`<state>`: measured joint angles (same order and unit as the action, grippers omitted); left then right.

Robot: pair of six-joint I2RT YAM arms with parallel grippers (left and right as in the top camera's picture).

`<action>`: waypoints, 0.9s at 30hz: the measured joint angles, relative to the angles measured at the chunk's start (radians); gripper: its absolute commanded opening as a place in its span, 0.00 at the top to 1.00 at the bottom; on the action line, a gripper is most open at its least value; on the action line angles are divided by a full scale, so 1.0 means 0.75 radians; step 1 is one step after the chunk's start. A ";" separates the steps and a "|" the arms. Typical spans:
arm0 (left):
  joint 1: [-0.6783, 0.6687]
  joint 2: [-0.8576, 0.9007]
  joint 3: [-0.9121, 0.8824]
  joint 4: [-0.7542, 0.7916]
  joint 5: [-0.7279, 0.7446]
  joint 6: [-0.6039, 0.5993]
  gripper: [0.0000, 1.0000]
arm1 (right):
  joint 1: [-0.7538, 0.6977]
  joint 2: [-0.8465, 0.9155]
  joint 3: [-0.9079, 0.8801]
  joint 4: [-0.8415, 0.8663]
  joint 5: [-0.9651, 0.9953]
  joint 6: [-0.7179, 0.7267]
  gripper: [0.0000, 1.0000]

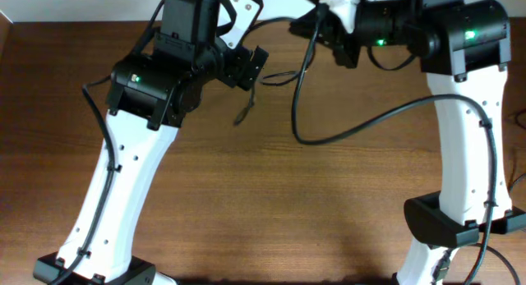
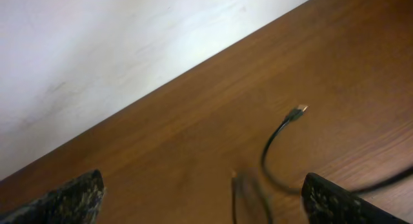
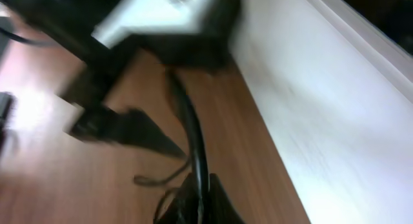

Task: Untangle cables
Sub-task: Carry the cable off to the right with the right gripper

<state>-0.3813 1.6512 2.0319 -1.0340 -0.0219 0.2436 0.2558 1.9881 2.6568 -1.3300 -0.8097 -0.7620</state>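
A thin black cable with a light-tipped plug [image 2: 298, 111] curves across the wood in the left wrist view. A second, blurred strand [image 2: 240, 195] lies between my left gripper's [image 2: 203, 185] fingers, which are wide open and grip nothing. From overhead, the left gripper [image 1: 251, 67] is at the back centre, with thin strands [image 1: 243, 112] beside and below it. My right gripper [image 1: 319, 26] is at the back edge. In the right wrist view its jaws [image 3: 200, 188] are shut around a black cable [image 3: 187, 114]; a thin strand [image 3: 155, 179] lies left of them. That view is blurred.
A thicker black arm cable [image 1: 329, 137] loops over the table from the right wrist to the right arm. The white wall [image 2: 97, 56] runs along the table's back edge, close to both grippers. The left arm [image 3: 161, 17] shows ahead of the right gripper.
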 measured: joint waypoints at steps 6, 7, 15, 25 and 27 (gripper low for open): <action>0.044 -0.023 0.000 -0.003 -0.001 0.005 0.00 | -0.232 0.001 0.000 -0.001 0.078 0.039 0.96; 0.048 -0.036 0.000 -0.003 0.000 0.005 0.00 | -0.272 0.001 0.000 -0.001 0.091 0.051 0.96; 0.123 -0.164 0.000 0.002 -0.003 -0.010 0.00 | -0.773 0.003 0.000 -0.006 0.149 0.096 0.96; 0.123 -0.198 0.000 0.057 0.251 -0.097 0.00 | -1.541 0.073 0.000 -0.033 0.371 0.227 0.96; 0.123 -0.198 0.000 0.057 0.255 -0.107 0.00 | -1.631 0.087 0.000 -0.030 0.495 0.330 0.01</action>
<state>-0.2893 1.5024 2.0319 -0.9913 0.1696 0.1635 -0.9672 2.0533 2.6568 -1.3521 -0.4385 -0.5148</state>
